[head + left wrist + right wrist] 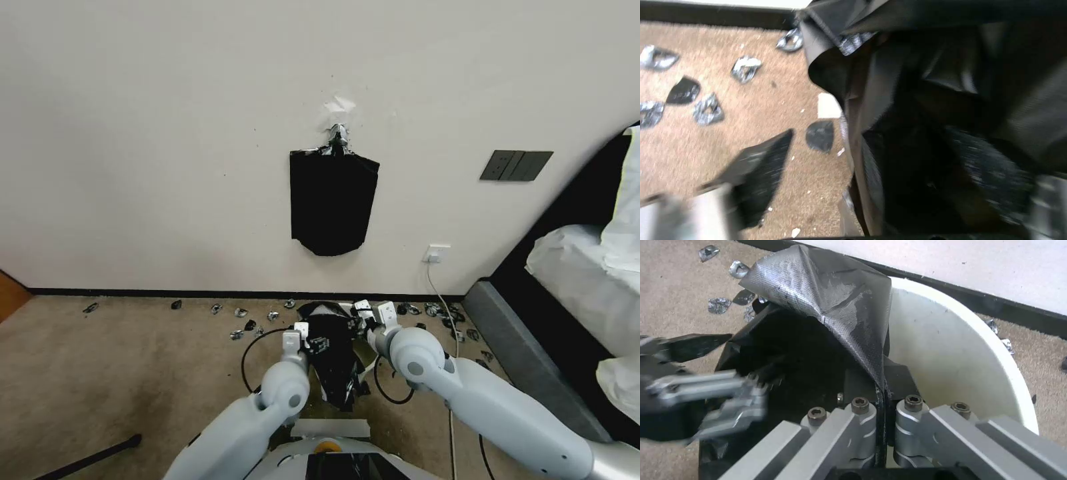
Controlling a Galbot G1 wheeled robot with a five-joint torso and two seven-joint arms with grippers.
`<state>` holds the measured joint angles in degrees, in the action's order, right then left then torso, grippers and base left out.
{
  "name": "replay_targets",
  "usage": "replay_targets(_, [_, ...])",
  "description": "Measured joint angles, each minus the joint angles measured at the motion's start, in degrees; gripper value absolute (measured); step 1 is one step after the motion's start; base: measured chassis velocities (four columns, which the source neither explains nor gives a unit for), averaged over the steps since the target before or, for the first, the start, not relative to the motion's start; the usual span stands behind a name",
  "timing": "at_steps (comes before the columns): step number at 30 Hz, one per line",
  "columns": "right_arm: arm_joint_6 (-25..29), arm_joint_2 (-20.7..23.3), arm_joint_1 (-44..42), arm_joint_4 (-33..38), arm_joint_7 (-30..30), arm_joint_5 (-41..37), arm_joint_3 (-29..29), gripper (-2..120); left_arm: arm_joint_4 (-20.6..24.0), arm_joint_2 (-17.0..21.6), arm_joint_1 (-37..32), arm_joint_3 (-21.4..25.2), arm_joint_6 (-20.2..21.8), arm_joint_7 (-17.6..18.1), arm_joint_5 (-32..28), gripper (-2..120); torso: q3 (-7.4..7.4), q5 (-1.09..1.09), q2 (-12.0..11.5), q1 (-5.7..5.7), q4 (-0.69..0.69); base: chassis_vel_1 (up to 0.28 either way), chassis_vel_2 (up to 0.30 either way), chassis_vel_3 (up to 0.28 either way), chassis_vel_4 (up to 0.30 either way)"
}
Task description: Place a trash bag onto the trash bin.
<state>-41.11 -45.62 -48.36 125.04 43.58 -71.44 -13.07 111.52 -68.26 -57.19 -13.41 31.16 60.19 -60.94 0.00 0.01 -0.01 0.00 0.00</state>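
The trash bag (335, 360) is a crinkled black sheet draped over the left side of the trash bin (951, 350), a cream-white bucket standing on the carpet by the wall. My right gripper (880, 391) is shut on the bag's edge at the bin's rim, and a peak of plastic stands up above its fingers. My left gripper (873, 135) is open and straddles the bag's other edge, with one finger (760, 170) outside over the carpet and the other inside the dark folds. In the head view the left gripper (310, 341) and right gripper (365, 313) flank the bag.
A flat black bag pack (332, 200) hangs from a silver clip on the wall above. Torn black and silver scraps (240, 312) litter the carpet along the baseboard. A bed (587, 267) stands at the right, and a cable (440, 293) runs down from a wall socket.
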Motion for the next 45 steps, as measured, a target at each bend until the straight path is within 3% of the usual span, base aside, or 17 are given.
replay_targets(5, [0.0, -0.26, -0.54, -0.15, -0.08, 0.07, 0.65, 0, -0.45, -0.71, 1.57, -0.31, 1.74, 3.46, -5.49, 66, 0.0, -0.01, 0.0, 0.0, 0.0, 0.0, 0.0, 0.0, 0.0])
replay_targets(8, [0.04, -0.41, -1.34, -0.18, -0.21, 0.28, 1.38, 0, -1.97, -1.23, 2.36, -0.79, 2.19, 5.65, -7.54, 49, 0.0, 0.0, 0.0, 0.0, 0.0, 0.0, 0.0, 0.0, 0.0])
replay_targets(20, [0.35, -0.73, -2.77, -0.53, -1.41, 2.69, 1.85, 0, -3.5, -2.98, 2.48, -0.22, 1.65, 6.93, -8.79, 7, -0.01, 0.0, 0.0, 0.0, 0.02, 0.0, 0.0, 0.0, 0.0])
replay_targets(24, [1.0, -1.09, -3.57, -0.56, -2.31, 5.05, 2.03, 0, -3.42, -3.22, 2.24, -0.07, 1.11, 6.47, -8.57, 1, -0.01, -0.02, 0.0, 0.0, 0.0, 0.0, 0.0, 0.0, 0.0])
replay_targets(28, [5.3, -0.37, -4.97, -1.11, -7.34, 17.9, 2.15, 0, -1.89, -1.66, 0.99, 0.24, 0.34, 3.38, -6.66, 1, 0.0, -0.04, 0.0, 0.0, -0.03, 0.0, 0.0, 0.0, 0.0])
replay_targets(30, [5.3, -0.37, -4.97, -1.11, -7.34, 17.9, 2.15, 0, -1.89, -1.66, 0.99, 0.24, 0.34, 3.38, -6.66, 1, 0.0, -0.04, 0.0, 0.0, -0.03, 0.0, 0.0, 0.0, 0.0])
replay_targets(31, [8.5, 0.87, -4.71, -2.26, -10.31, 26.19, 2.74, 0, -0.15, 0.51, -0.06, 0.67, 0.05, -1.8, -3.78, 1, 0.0, 0.01, 0.0, 0.0, -0.01, 0.0, 0.0, 0.0, 0.0])
replay_targets(32, [9.34, 1.71, -4.05, -2.76, -11.21, 28.25, 3.11, 0, 0.63, 1.19, -0.59, 1.01, -0.52, -4.41, -2.35, 1, 0.0, 0.0, 0.0, 0.0, 0.0, 0.0, 0.0, 0.0, 0.0])
replay_targets(33, [9.34, 1.71, -4.05, -2.76, -11.21, 28.25, 3.11, 0, 0.63, 1.19, -0.59, 1.01, -0.52, -4.41, -2.35, 1, 0.0, 0.0, 0.0, 0.0, 0.0, 0.0, 0.0, 0.0, 0.0])
replay_targets(34, [9.69, 3.36, -2.37, -3.64, -12.5, 29.62, 3.6, 0, 2.02, 2.2, -1.34, 1.53, -1.95, -9.28, 0.45, 1, 0.0, 0.0, 0.0, 0.0, 0.0, 0.0, 0.0, 0.0, 0.0])
replay_targets(36, [9.46, 5.06, -0.26, -4.59, -13.5, 29.93, 3.46, 0, 3.37, 3.21, -2.14, 2.21, -3.31, -14.7, 3.73, 1, 0.0, -0.01, 0.0, 0.0, -0.02, 0.0, 0.0, 0.0, 0.0])
replay_targets(37, [9.46, 5.06, -0.26, -4.59, -13.5, 29.93, 3.46, 0, 3.37, 3.21, -2.14, 2.21, -3.31, -14.7, 3.73, 1, 0.0, -0.01, 0.0, 0.0, -0.02, 0.0, 0.0, 0.0, 0.0])
replay_targets(39, [8.76, 8.33, 4.16, -6.17, -15.27, 29.96, 2.03, 0, 5.48, 5.12, -3.97, 3.88, -5.69, -22.71, 8.9, 1, 0.0, -0.01, 0.0, 0.0, 0.01, 0.0, 0.0, 0.0, 0.0])
replay_targets(40, [8.21, 11.75, 6.35, -6.53, -16.39, 29.12, 1.3, 0, 7.46, 7.17, -5.77, 6.05, -8.19, -28.6, 13.13, 1, 0.0, -0.02, 0.0, 0.0, 0.01, 0.0, 0.0, 0.0, 0.0])
replay_targets(41, [8.21, 11.75, 6.35, -6.53, -16.39, 29.12, 1.3, 0, 7.46, 7.17, -5.77, 6.05, -8.19, -28.6, 13.13, 1, 0.0, -0.02, 0.0, 0.0, 0.01, 0.0, 0.0, 0.0, 0.0])
replay_targets(44, [8.4, 16.75, 6.49, -5.4, -17.83, 27.74, 2.19, 0, 9.97, 9.91, -7.79, 10.54, -11.66, -34.75, 16.23, 1, 0.0, 0.0, 0.0, 0.0, -0.01, 0.0, 0.0, 0.0, 0.0])
replay_targets(45, [8.4, 16.75, 6.49, -5.4, -17.83, 27.74, 2.19, 0, 9.97, 9.91, -7.79, 10.54, -11.66, -34.75, 16.23, 1, 0.0, 0.0, 0.0, 0.0, -0.01, 0.0, 0.0, 0.0, 0.0])
